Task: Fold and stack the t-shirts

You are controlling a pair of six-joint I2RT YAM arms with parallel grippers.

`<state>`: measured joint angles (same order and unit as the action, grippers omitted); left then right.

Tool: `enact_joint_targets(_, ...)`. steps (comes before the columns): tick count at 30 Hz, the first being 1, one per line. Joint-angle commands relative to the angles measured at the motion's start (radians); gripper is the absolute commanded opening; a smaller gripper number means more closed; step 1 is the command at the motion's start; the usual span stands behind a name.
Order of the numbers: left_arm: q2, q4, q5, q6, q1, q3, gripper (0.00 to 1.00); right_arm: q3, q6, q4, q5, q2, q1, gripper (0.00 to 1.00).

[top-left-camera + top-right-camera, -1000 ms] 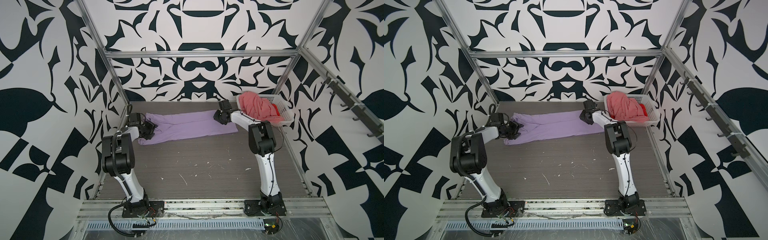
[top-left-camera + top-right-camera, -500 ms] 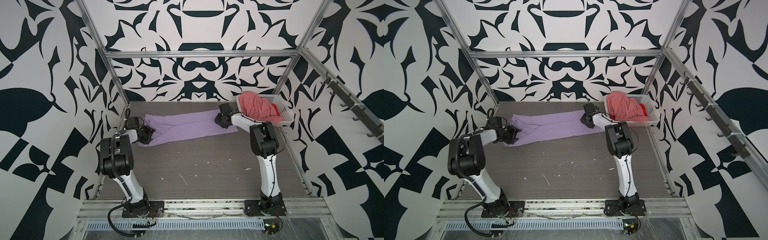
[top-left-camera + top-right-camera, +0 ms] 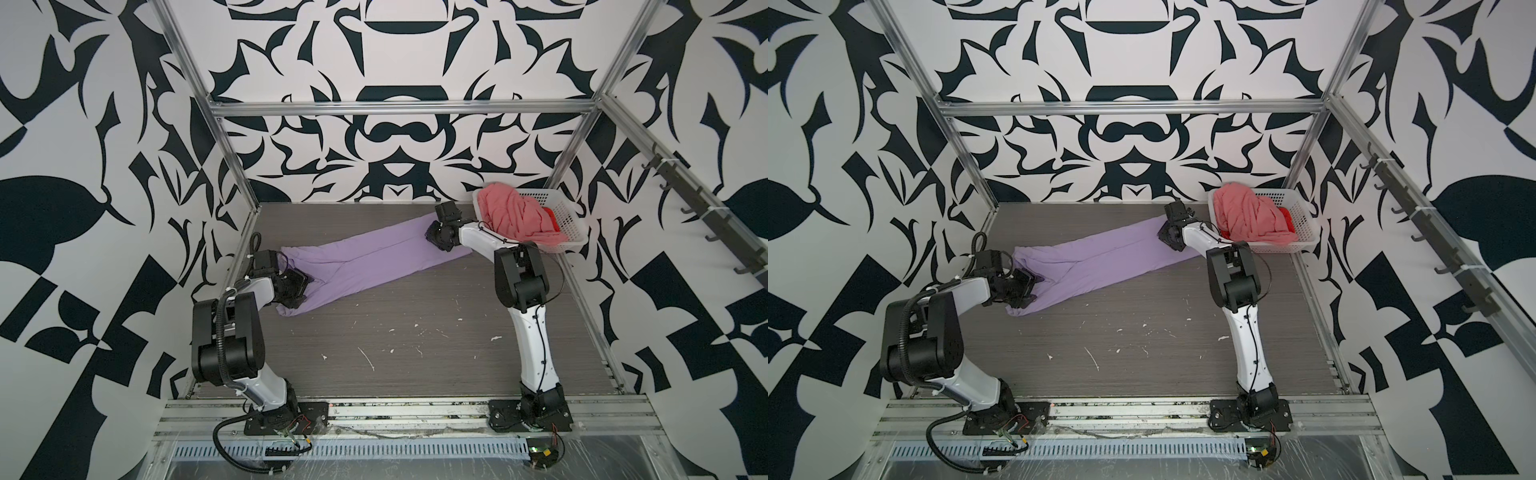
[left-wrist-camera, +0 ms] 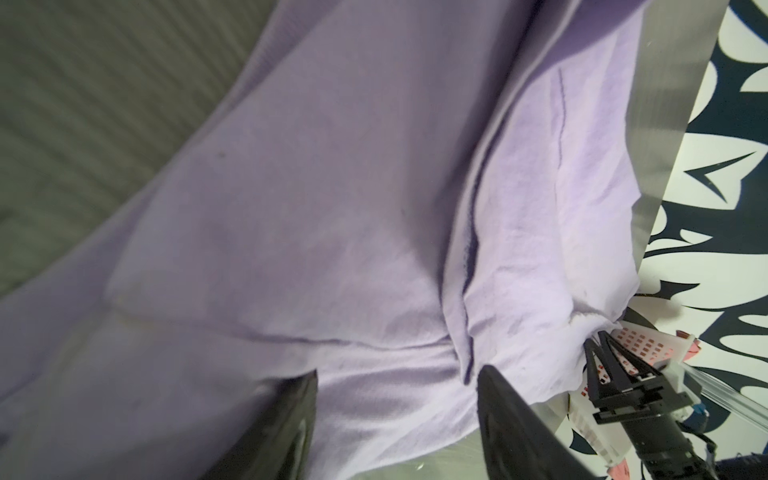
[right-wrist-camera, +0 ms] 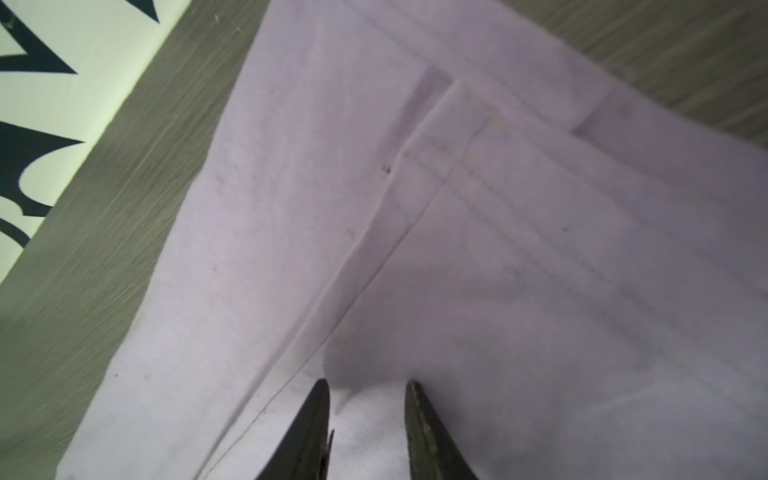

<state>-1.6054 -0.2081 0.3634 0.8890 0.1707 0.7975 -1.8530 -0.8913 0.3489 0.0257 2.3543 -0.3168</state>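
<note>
Left end effector (image 3: 301, 286): low over the near-left end of the lavender tee (image 3: 374, 257). In the left wrist view its fingers (image 4: 291, 415) stand wide apart with creased cloth lying between them. It looks open; a pinch cannot be ruled out.
Lavender tee: already folded lengthwise into a narrow strip, flat on the counter (image 3: 415, 332), left of centre to far right.
Long axis: runs diagonally from near-left to far-right, straight from one end effector to the other.
Key relation: the strip spans the gap between the two arms, one end under each. The rest of the cloth lies right and farther away from the left end effector, and left and nearer from the right one.
Right end effector (image 3: 440, 243): pointing down on the far-right end, by the hem. In the right wrist view (image 5: 366, 384) its jaws are narrow, with cloth lying flat between and beneath them, so it appears part open over the tee.
Nearer arm: neither; each is at its own end.
Basket (image 3: 575, 232): far right, just beyond the right end effector. It holds a crumpled salmon-pink tee (image 3: 511, 216) and a red tee (image 3: 550, 216), both unfolded.
Likely next: a crosswise fold, carrying one end along the axis onto the other.
</note>
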Motion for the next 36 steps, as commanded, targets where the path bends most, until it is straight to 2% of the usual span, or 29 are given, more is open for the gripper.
enact_joint_targets(1,-0.008,-0.157,-0.065,-0.022,0.006,-0.046,0.65,0.001,-0.004,0.086,0.004,0.021,0.003,0.36)
enact_joint_targets(4,-0.025,-0.148,-0.067,-0.022,0.006,-0.034,0.65,0.086,-0.025,0.069,-0.031,-0.028,-0.002,0.36)
enact_joint_targets(10,-0.148,-0.101,-0.049,-0.032,0.01,0.074,0.66,0.378,-0.095,-0.008,-0.032,-0.183,-0.003,0.35)
enact_joint_targets(16,-0.336,-0.125,0.029,-0.089,0.006,0.342,0.66,0.652,-0.179,-0.049,-0.006,-0.349,-0.042,0.35)
enact_joint_targets(23,-0.561,-0.033,0.169,-0.024,-0.02,0.664,0.66,0.898,-0.295,-0.075,-0.037,-0.559,-0.138,0.36)
enact_joint_targets(27,-0.669,0.015,0.265,-0.003,-0.067,0.82,0.65,0.949,-0.345,-0.011,-0.046,-0.574,-0.262,0.36)
enact_joint_targets(30,-0.7,0.048,0.279,-0.002,-0.122,0.875,0.65,0.971,-0.409,0.012,-0.068,-0.571,-0.379,0.36)
enact_joint_targets(33,-0.727,0.097,0.293,0.05,-0.154,0.916,0.65,0.957,-0.428,0.074,-0.138,-0.62,-0.418,0.36)
enact_joint_targets(36,-0.738,0.167,0.319,0.115,-0.155,0.941,0.65,0.944,-0.427,0.099,-0.153,-0.679,-0.444,0.36)
